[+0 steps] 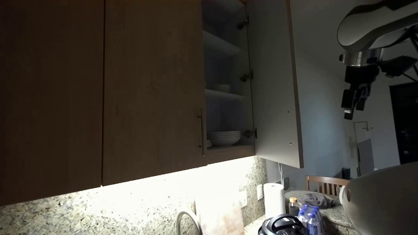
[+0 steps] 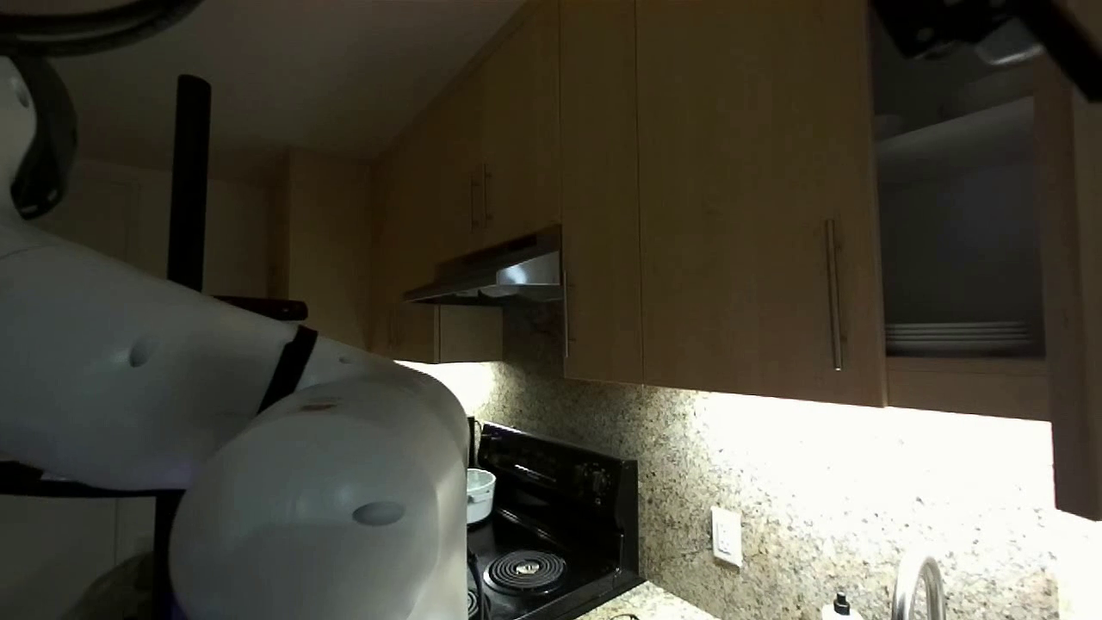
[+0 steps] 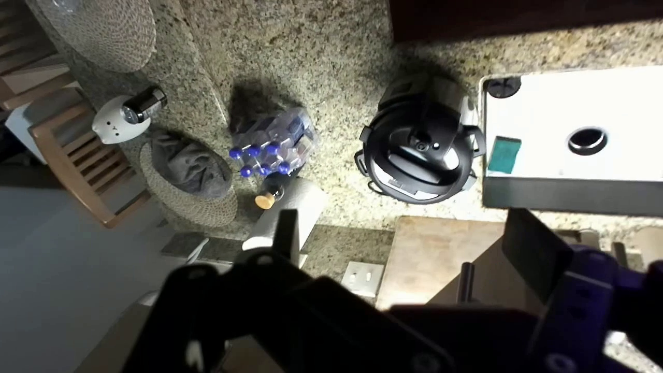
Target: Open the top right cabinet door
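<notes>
The top right cabinet door (image 1: 274, 98) stands swung out, its pale inner face and hinges turned to the camera. Its brown edge (image 2: 1074, 344) is at the far right of an exterior view. My gripper (image 1: 355, 111) points down, apart from the door and on its outer side. In the wrist view the gripper (image 3: 402, 223) is open, its fingers (image 3: 533, 254) wide apart with nothing held. A metal bar handle (image 3: 465, 280) on a brown panel (image 3: 500, 274) shows beyond the gap; they do not touch the gripper.
Wider shut doors (image 1: 153, 81) adjoin the open cabinet, where bowls (image 1: 225, 137) sit on a shelf. Below are a paper towel roll (image 1: 274, 199), a black pressure cooker (image 3: 419, 150), water bottles (image 3: 277, 140) and a sink (image 3: 549, 109). A range hood (image 2: 495, 275) projects farther along the wall.
</notes>
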Robot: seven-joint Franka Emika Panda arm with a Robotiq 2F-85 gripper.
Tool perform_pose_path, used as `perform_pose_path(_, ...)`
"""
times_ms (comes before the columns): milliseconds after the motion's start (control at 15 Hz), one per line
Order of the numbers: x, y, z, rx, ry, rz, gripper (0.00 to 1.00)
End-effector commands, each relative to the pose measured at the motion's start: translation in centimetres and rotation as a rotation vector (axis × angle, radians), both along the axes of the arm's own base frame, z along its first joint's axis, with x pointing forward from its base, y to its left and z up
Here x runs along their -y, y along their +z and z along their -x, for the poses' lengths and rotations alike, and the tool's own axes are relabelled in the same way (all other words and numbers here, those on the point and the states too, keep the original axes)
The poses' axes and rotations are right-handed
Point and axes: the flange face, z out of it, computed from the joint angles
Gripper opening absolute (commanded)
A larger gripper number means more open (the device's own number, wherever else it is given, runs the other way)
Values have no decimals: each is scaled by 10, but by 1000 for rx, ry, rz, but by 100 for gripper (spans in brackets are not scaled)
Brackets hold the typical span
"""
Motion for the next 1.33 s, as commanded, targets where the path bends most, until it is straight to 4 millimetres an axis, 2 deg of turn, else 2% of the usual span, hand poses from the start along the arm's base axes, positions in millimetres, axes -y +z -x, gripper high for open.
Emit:
perform_pose_path(0, -20, 3, -20, -48, 114, 50, 100)
perform_pose_path(200, -46, 13, -44, -25, 242, 63, 100)
perform_pose_path(400, -71, 17, -59, -63, 349, 73, 100)
perform_pose_path(733, -113, 22, -73, -197, 389, 110, 100)
perform_pose_path(1267, -163, 39, -82, -284, 495, 140, 100)
